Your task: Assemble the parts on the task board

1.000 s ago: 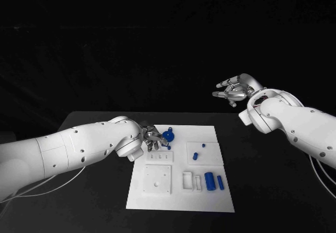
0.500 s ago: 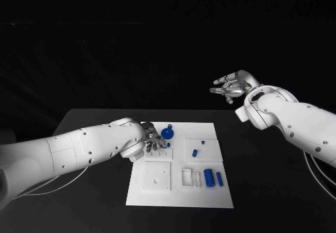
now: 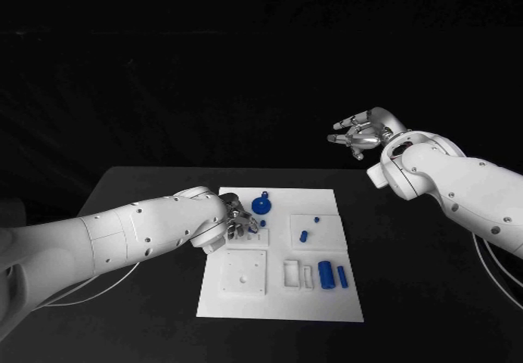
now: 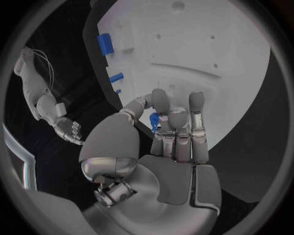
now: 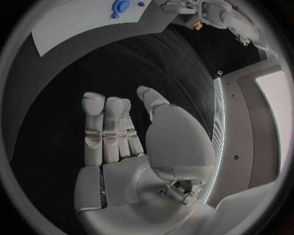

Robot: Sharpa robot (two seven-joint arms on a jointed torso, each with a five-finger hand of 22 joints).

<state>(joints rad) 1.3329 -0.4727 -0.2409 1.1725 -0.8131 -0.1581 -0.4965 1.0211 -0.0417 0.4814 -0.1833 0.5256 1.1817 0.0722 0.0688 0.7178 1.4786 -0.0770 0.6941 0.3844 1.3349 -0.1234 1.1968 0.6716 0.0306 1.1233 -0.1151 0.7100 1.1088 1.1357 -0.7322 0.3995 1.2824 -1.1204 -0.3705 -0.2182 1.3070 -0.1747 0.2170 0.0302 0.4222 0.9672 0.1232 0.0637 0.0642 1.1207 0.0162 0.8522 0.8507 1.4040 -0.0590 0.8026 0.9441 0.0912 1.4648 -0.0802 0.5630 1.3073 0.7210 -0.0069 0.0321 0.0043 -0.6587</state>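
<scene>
The white task board (image 3: 278, 299) lies in the middle of the black table. My left hand (image 3: 242, 220) hovers low over its far left part, beside the round blue part (image 3: 261, 205). In the left wrist view, a small blue part (image 4: 154, 121) sits pinched between the thumb and the closed fingers (image 4: 178, 128) of my left hand (image 4: 156, 147). Two small blue pegs (image 3: 305, 235) and two blue cylinders (image 3: 327, 277) lie on the board's right side. My right hand (image 3: 360, 134) hangs high beyond the table's far right, fingers apart, holding nothing (image 5: 122, 142).
White raised blocks (image 3: 246, 274) and slotted holders (image 3: 292, 274) stand on the board's near half. Bare black table (image 3: 425, 265) runs along both sides of the board. The right wrist view shows the board (image 5: 85, 27) and the round blue part (image 5: 119, 6) far off.
My left hand has drawn back a little from the round blue part toward the board's near side. My right hand has kept its height and stayed open.
</scene>
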